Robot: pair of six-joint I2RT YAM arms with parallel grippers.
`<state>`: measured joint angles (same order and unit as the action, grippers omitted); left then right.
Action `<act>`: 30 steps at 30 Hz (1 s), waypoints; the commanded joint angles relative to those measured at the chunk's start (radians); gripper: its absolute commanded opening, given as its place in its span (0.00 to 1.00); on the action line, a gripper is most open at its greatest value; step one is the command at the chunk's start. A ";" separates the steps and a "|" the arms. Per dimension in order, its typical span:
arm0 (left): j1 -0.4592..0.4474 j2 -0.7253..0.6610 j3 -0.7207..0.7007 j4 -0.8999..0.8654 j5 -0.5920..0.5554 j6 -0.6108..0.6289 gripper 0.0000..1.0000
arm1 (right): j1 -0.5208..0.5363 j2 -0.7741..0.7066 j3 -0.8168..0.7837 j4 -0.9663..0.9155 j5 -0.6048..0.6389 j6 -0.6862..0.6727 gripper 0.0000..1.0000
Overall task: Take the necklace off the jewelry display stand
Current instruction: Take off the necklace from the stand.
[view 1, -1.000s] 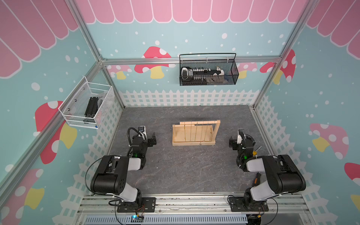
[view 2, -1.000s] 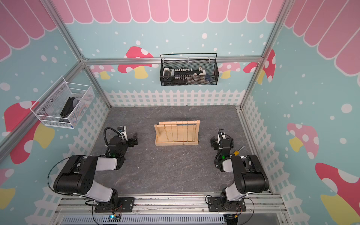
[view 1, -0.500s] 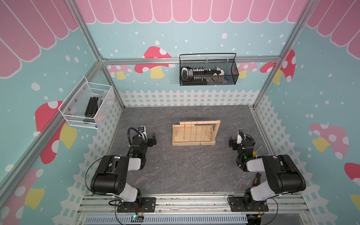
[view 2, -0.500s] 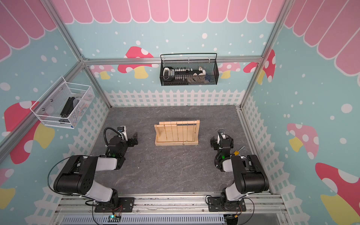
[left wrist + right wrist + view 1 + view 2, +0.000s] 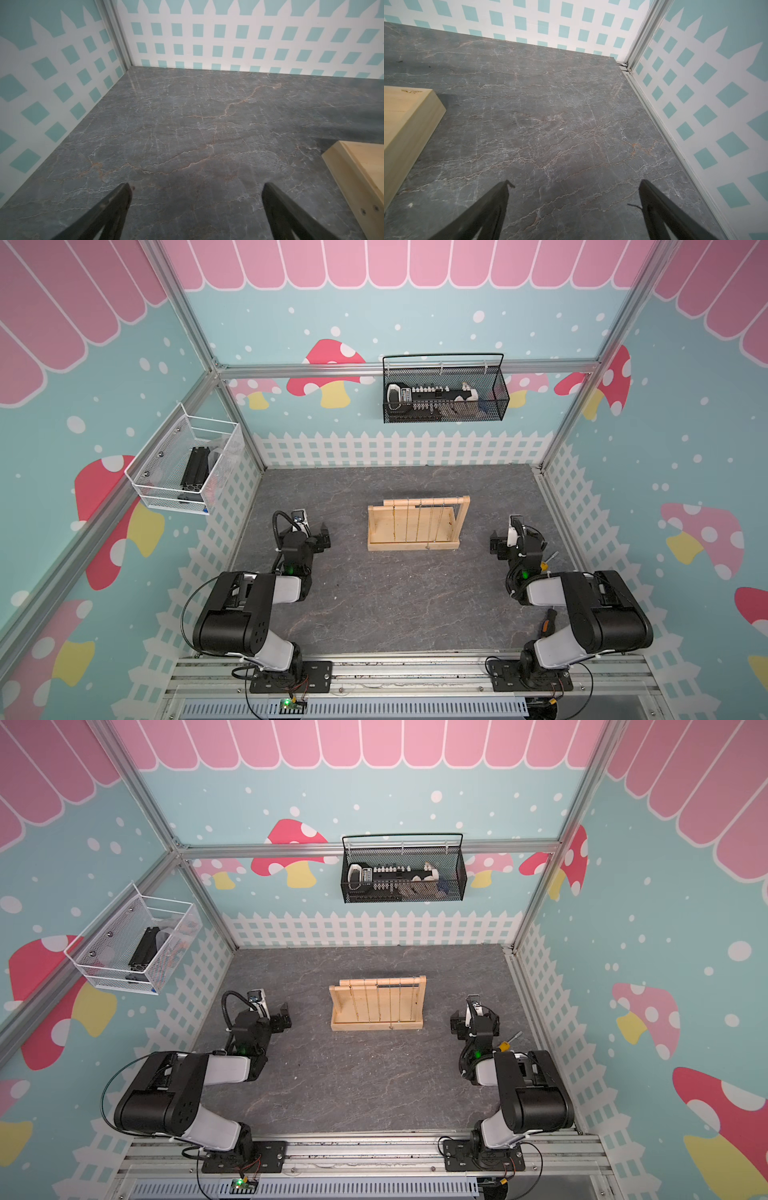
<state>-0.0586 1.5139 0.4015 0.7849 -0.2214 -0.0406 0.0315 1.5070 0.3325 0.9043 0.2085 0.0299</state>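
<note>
The grey table [image 5: 374, 614] gives me room, but the jewelry display stand [image 5: 413, 546] at its centre looks light and unfixed, so a sideways tug could drag or tip it. My left gripper [image 5: 323, 536] sits at the stand's 9 o'clock and my right gripper [image 5: 495, 540] at 3 o'clock, both spread wide, empty and well apart from it. The necklace [image 5: 419, 522] hangs from the rail among several thin chains; I could pinch two or snag one.
</note>
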 commanded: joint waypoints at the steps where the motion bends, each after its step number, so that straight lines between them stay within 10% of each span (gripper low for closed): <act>1: -0.056 -0.118 0.153 -0.311 -0.189 0.000 0.99 | 0.002 -0.140 0.080 -0.200 -0.022 -0.001 0.99; 8: -0.269 -0.211 0.427 -0.616 -0.206 0.032 0.99 | 0.066 -0.305 0.527 -1.029 0.417 0.269 0.99; 14: -0.546 -0.340 0.497 -0.729 -0.083 -0.055 0.99 | 0.077 -0.325 0.670 -1.327 0.398 0.248 0.99; 21: -0.810 -0.481 0.372 -0.781 -0.225 -0.058 0.99 | 0.078 -0.460 0.471 -1.301 0.208 0.391 0.97; 30: -0.831 -0.543 0.275 -0.694 -0.165 -0.115 0.98 | 0.158 -0.584 0.238 -1.068 0.189 0.470 0.86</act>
<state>-0.8867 0.9657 0.6773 0.0559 -0.3813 -0.1310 0.1516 0.9451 0.5808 -0.2619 0.3981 0.4450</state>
